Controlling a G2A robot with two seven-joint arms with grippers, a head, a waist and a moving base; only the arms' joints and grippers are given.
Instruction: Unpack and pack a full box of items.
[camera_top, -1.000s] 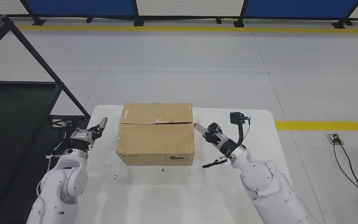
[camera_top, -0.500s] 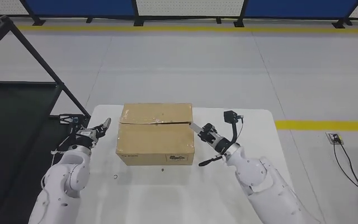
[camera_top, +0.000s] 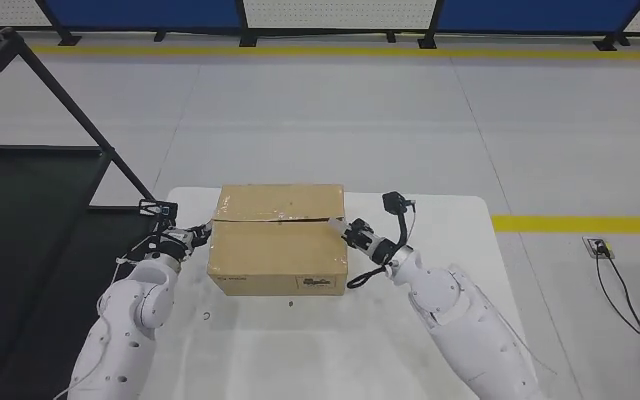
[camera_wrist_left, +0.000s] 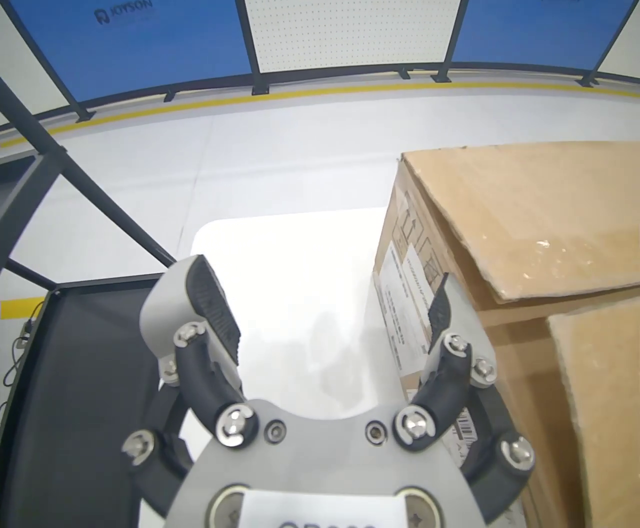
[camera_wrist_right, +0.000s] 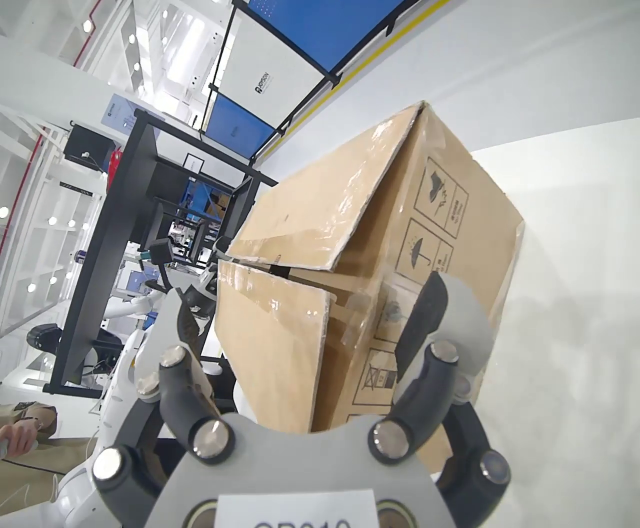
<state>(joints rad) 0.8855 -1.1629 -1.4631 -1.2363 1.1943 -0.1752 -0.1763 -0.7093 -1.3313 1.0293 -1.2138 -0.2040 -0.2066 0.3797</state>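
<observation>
One small ring (camera_top: 207, 317) lies on the near part of the white counter (camera_top: 300, 355), close to the box's near left corner. Farther in, the left gripper (camera_top: 200, 236) (camera_wrist_left: 320, 285) sits at the left end of the cardboard box (camera_top: 278, 250) (camera_wrist_left: 525, 215) (camera_wrist_right: 320, 215). Its jaws are spread and hold nothing, and one finger is right against the labelled end face; whether it touches cannot be told. At the opposite end the right gripper (camera_top: 342, 230) (camera_wrist_right: 305, 295) has its jaws spread wide too, with the box's upper right corner between them and nothing pinched. The box stands upright on the counter, toward its far edge and a little left of centre. Its top flaps are folded shut along a lengthwise seam that gapes slightly at the right end. Beyond the counter lies pale floor with a yellow line (camera_top: 560, 223), a black frame (camera_top: 60, 90) at the left, and blue panels (camera_top: 140, 12) farthest back.
</observation>
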